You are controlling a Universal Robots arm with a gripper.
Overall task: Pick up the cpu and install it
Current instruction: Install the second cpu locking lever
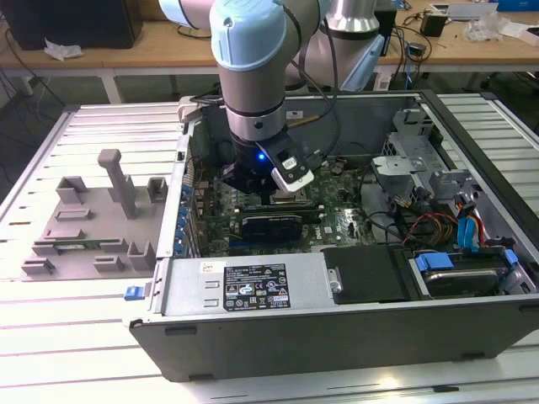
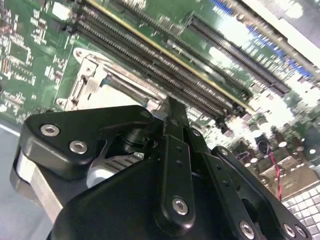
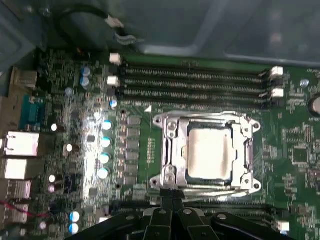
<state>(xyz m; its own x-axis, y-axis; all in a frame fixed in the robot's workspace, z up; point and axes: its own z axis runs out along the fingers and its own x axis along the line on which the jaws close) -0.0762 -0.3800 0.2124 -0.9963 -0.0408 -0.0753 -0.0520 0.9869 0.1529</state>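
Observation:
The cpu (image 3: 210, 152), a flat square chip with a dull silver top, lies inside the metal-framed socket (image 3: 167, 150) on the green motherboard. In the second wrist view the socket frame (image 2: 87, 75) sits just beyond my black fingers (image 2: 175, 125). My gripper (image 3: 170, 196) is shut, its two fingers pressed together with nothing between them, and the tips are at the socket's edge beside the cpu. In the exterior view the gripper (image 1: 271, 195) hangs low inside the open computer case, over the middle of the board.
Long black memory slots (image 3: 195, 82) run along both sides of the socket. The case (image 1: 253, 290) holds a black power supply cover (image 1: 366, 273), a metal drive cage (image 1: 404, 164) and loose red and blue cables (image 1: 467, 231). A grey fixture (image 1: 93, 219) stands outside the case on the exterior view's left.

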